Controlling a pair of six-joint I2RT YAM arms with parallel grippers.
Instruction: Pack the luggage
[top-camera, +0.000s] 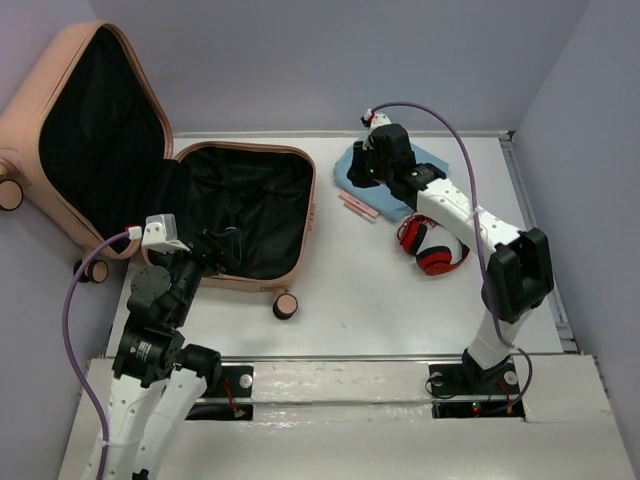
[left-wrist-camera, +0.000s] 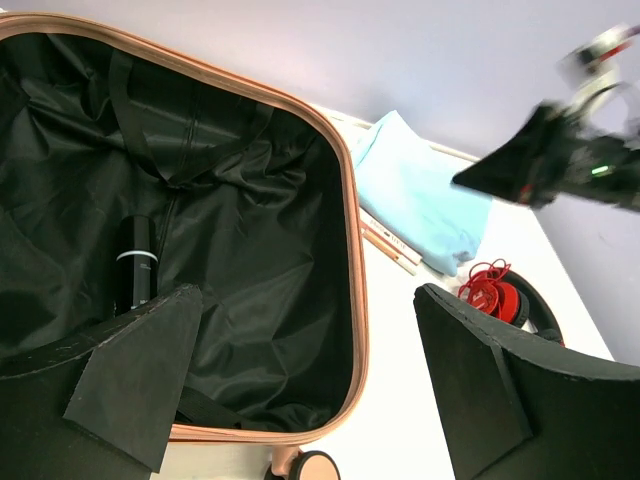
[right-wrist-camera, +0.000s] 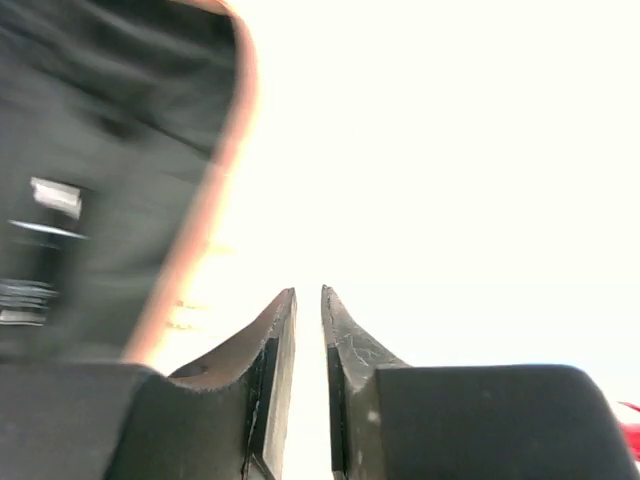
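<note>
Luggage (top-camera: 260, 200) sits flopped open on the left side of the bench (top-camera: 400, 310). Left tool (left-wrist-camera: 305, 300) hangs over its near rim, gaping wide, empty. Right tool (right-wrist-camera: 308, 295) is pinched nearly shut, seemingly on nothing, though that view's washed out.

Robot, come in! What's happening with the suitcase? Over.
Left tool open at luggage. Right tool nearly shut, by blue cloth. Luggage open, black tube inside. Red headphones outside.

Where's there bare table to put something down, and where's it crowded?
Bare table lies between the luggage and the red headphones, running to the near edge. The luggage lining is mostly bare too. Crowded: far right, with blue cloth, pink sticks, headphones.
</note>
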